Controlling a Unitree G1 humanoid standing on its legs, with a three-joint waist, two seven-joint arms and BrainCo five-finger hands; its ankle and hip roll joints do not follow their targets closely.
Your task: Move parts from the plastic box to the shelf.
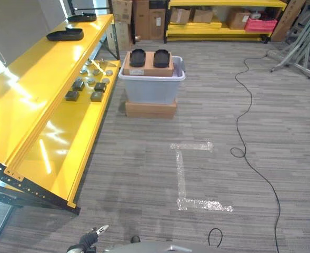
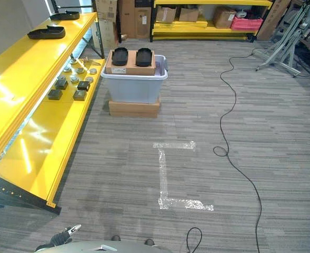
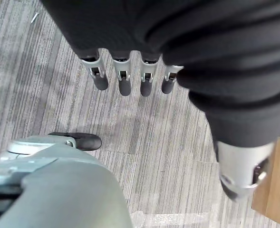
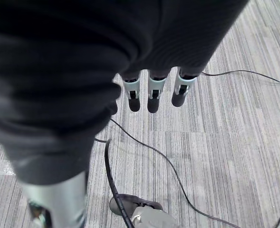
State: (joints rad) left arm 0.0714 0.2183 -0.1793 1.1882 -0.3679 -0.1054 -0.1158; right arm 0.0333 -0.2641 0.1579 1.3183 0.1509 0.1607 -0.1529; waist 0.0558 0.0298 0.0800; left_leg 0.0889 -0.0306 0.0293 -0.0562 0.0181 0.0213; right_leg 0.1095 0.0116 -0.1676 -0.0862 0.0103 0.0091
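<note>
Left eye view: a long yellow metal shelf [image 1: 44, 100] runs along one side of a grey carpeted floor [image 1: 223, 105], and a translucent grey plastic box [image 1: 152, 84] stands just beside its far half, raised on a flat brown cardboard carton [image 1: 150, 109]. Across the box's rim lies a brown cardboard tray [image 1: 148, 64] carrying two black oval moulded parts [image 1: 137, 57], side by side. On the shelf, level with the box, sit several small dark square blocks [image 1: 72, 95] and a cluster of small round silver pieces [image 1: 91, 74]; farther along the shelf from the box rest two black oval trays [image 1: 65, 35]. Nearer than the box, strips of silver tape [image 1: 189, 174] mark an angular bracket on the carpet.

Both hands hang low over the carpet, well apart from the box. In the left wrist view the left hand [image 3: 125, 78] carries nothing, fingers straight and spread apart in a row; in the right wrist view the right hand [image 4: 151, 95] is likewise empty, fingers straight.

The black parts look like rigid moulded plastic, probably light and not fragile, with a smooth surface that may slip. A pinch across the narrow width of one oval, thumb against fingers, seems the surest hold; whether more parts lie under the tray cannot be told.
</note>
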